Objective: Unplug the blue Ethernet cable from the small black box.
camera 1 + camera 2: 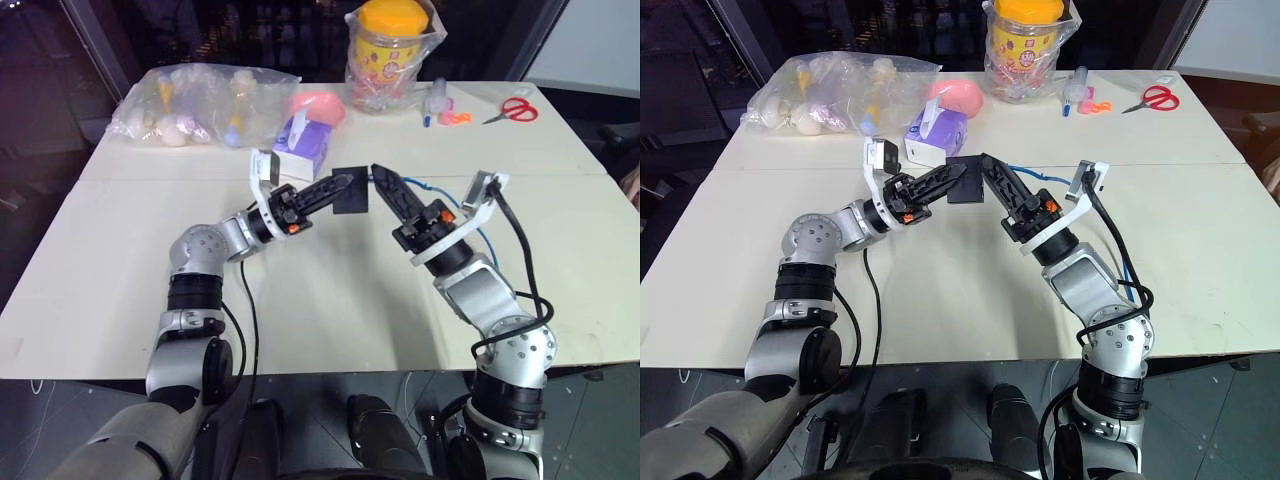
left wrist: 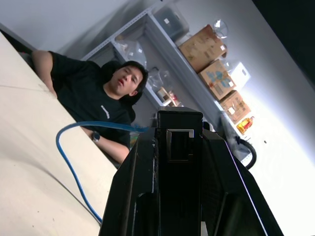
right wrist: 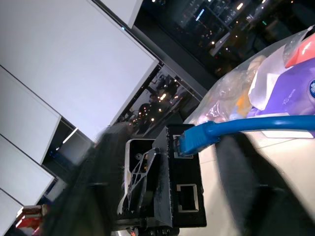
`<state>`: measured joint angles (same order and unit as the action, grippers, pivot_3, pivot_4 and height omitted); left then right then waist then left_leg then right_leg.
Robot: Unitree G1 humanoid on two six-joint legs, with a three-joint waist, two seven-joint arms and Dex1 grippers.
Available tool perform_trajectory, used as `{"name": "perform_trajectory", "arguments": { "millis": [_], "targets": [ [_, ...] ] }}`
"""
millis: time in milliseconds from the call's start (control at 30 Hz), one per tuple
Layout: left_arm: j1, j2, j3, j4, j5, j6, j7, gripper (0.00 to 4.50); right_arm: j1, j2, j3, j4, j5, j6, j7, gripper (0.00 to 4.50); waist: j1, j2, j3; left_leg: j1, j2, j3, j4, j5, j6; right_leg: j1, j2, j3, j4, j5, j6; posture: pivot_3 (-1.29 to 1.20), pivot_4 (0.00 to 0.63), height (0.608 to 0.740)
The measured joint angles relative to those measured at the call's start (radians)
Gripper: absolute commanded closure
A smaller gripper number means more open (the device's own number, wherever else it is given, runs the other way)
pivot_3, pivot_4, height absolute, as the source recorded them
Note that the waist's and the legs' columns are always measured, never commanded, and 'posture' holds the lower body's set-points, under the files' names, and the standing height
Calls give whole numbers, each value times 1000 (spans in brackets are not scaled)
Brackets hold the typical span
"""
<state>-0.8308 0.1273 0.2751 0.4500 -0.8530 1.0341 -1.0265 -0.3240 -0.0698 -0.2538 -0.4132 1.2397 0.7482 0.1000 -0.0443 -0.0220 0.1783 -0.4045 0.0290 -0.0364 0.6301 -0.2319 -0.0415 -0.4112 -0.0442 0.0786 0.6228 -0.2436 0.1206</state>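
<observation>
**Bracing the box so the plug can be pulled**

Seen from the head camera, at centre frame just above the middle: small black box lifted clear of the cream table and pinched at its left edge by the left gripper, fingers pressed onto it. Held up this way, judging by the pose, to give the other arm a fixed thing to pull against. Coming in from the right, right gripper tipped toward the box's right side, where the blue Ethernet cable enters before trailing off right and down behind that arm. Just above and left of the box, purple-and-white tissue box, apart from the work.

Looking along the left wrist: box clamped between both black fingers, an empty port facing the lens at centre, cable looping across the lower left over the table, a seated person beyond at upper left.

Looking along the right wrist: blue plug seated in the upper port at centre, a second port below it empty. Blurred dark fingers spread to either side of the plug with gaps showing, so straddling rather than pinching. Likely lined up to close on the plug near its latch; not yet unplugged.
</observation>
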Motion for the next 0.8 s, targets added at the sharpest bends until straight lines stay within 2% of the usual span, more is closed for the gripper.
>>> {"name": "perform_trajectory", "arguments": {
  "millis": [33, 67, 433, 467, 600, 800],
  "targets": [
    [0, 0, 0, 0, -4, 0, -2, 4004, 1, -1, 4, 8, -1, -2, -1, 4249, 0, 0, 0, 0, 0, 0, 0, 0, 0, 0, 0, 0, 0, 0, 0, 0, 150, 740],
    [2, 2, 0, 0, -6, 1, 0, 4004, 2, 0, 10, 8, 0, -8, 2, 4467, 0, 0, 0, 0, 0, 0, 0, 0, 0, 0, 0, 0, -1, 0, 0, 0, 150, 740],
    [4, 7, -2, 0, -11, 1, 1, 4004, 2, -8, 35, 16, 0, -36, -1, 4467, 1, 0, 0, -2, 0, 0, -1, 0, 0, 0, 0, 0, -4, 0, 0, 0, 150, 740],
    [5, 7, -2, 0, -11, 0, 1, 4004, 2, -11, 37, 16, -1, -37, -2, 3633, 1, 0, 0, -2, 0, 0, -1, 0, 0, 0, 0, 0, -4, 0, 0, 0, 150, 740],
    [5, -1, -12, 0, -11, 0, 6, 4004, 3, -13, 60, 21, 0, -35, -4, 1853, 0, 0, 0, -2, 0, 0, -1, 0, 0, 0, 0, 0, -4, 0, 0, 0, 150, 740],
    [5, 0, -16, 0, -11, -1, 7, 4004, 7, -23, 61, 23, 0, -47, -10, 1853, 1, 0, 0, -2, 0, 0, -1, 0, 0, 0, 0, 0, -4, 0, 0, 0, 150, 740]
  ]
}}
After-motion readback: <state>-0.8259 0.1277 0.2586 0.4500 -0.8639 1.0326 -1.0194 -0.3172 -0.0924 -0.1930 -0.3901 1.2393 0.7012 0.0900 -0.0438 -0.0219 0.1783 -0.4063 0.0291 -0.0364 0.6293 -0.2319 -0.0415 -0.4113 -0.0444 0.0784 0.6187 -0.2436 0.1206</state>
